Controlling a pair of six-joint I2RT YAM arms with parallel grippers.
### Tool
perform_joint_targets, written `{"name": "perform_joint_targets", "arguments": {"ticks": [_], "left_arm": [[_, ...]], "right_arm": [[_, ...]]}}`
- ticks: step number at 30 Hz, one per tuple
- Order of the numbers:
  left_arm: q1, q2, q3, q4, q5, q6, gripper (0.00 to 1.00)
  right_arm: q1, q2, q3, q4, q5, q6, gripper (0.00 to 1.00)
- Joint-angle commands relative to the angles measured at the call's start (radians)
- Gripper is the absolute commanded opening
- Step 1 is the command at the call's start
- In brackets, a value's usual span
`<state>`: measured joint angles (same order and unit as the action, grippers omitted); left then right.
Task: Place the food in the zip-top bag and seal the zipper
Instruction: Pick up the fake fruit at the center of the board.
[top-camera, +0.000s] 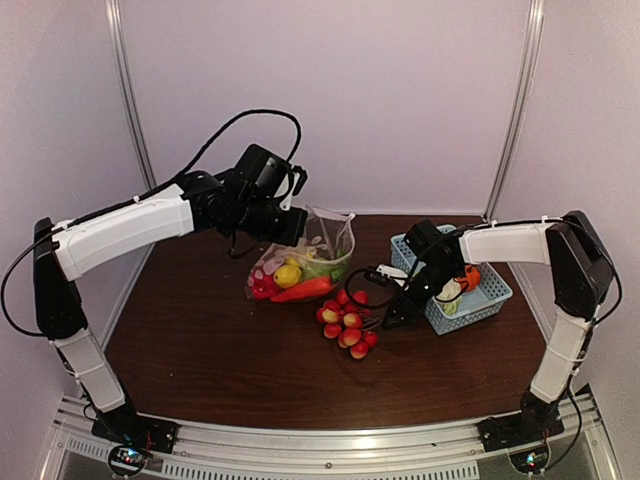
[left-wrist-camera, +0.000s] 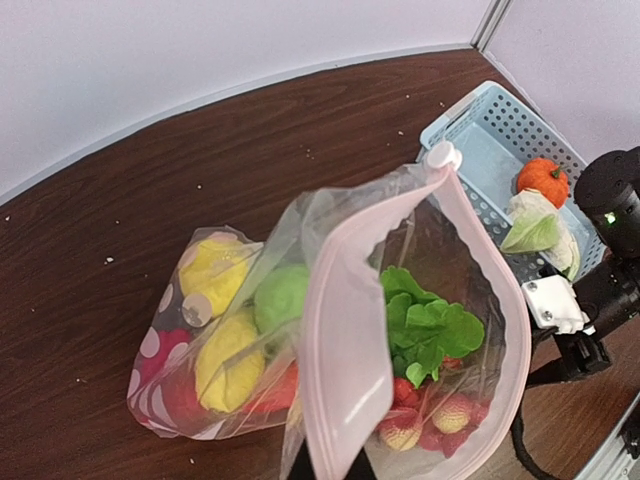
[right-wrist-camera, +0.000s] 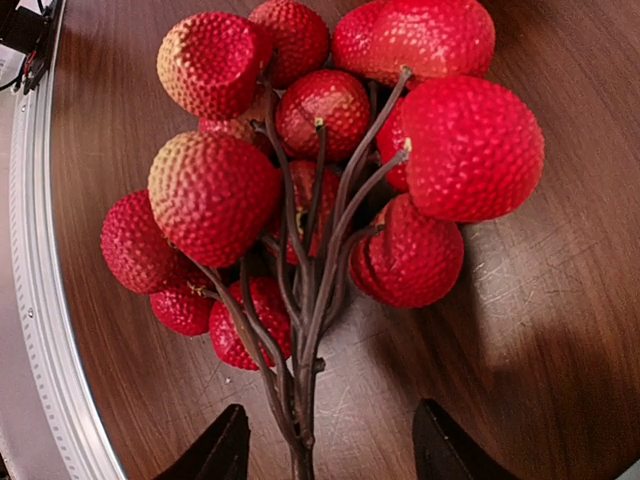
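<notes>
The clear zip-top bag (top-camera: 300, 262) stands at the table's middle back. My left gripper (top-camera: 287, 224) is shut on its mouth edge and holds it up. In the left wrist view the pink zipper strip (left-wrist-camera: 345, 340) runs up from my fingers, and yellow fruits (left-wrist-camera: 225, 365), a green fruit (left-wrist-camera: 283, 298), a red pepper (left-wrist-camera: 275, 392) and leafy greens (left-wrist-camera: 425, 325) show in the bag (left-wrist-camera: 480, 300). A bunch of red-yellow lychees (top-camera: 347, 322) lies on the table beside the bag. My right gripper (right-wrist-camera: 335, 455) is open, its jaws either side of the bunch's stem (right-wrist-camera: 305, 420), not touching it.
A light-blue mesh basket (top-camera: 492, 292) stands at the right and holds a small orange pumpkin (top-camera: 470, 276) and a pale cabbage (top-camera: 450, 297); both show in the left wrist view, the pumpkin (left-wrist-camera: 543, 180) above the cabbage (left-wrist-camera: 535, 228). White walls enclose the table.
</notes>
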<state>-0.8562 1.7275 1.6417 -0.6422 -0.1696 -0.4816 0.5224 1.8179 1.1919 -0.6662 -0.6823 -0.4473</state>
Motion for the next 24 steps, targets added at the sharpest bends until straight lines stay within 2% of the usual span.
{"name": "perform_joint_targets", "arguments": {"ticks": [1,3,7,10,16,24], "left_arm": [[0.009,-0.028,-0.021,0.051,0.016,-0.014,0.00],[0.009,-0.030,-0.029,0.064,0.021,-0.015,0.00],[0.010,-0.029,-0.040,0.072,0.024,-0.015,0.00],[0.014,-0.026,-0.040,0.073,0.030,-0.009,0.00],[0.015,-0.025,-0.038,0.104,0.066,0.025,0.00],[0.015,-0.002,-0.028,0.125,0.146,0.051,0.00]], "right_arm": [[0.016,0.005,0.022,-0.032,-0.031,-0.016,0.50],[0.017,0.007,0.026,-0.032,-0.043,-0.013,0.35],[0.018,0.006,0.062,-0.097,-0.066,-0.041,0.00],[0.016,-0.071,0.078,-0.159,-0.063,-0.080,0.00],[0.016,-0.269,0.218,-0.407,-0.120,-0.248,0.00],[0.015,-0.354,0.411,-0.439,-0.156,-0.208,0.00]]}}
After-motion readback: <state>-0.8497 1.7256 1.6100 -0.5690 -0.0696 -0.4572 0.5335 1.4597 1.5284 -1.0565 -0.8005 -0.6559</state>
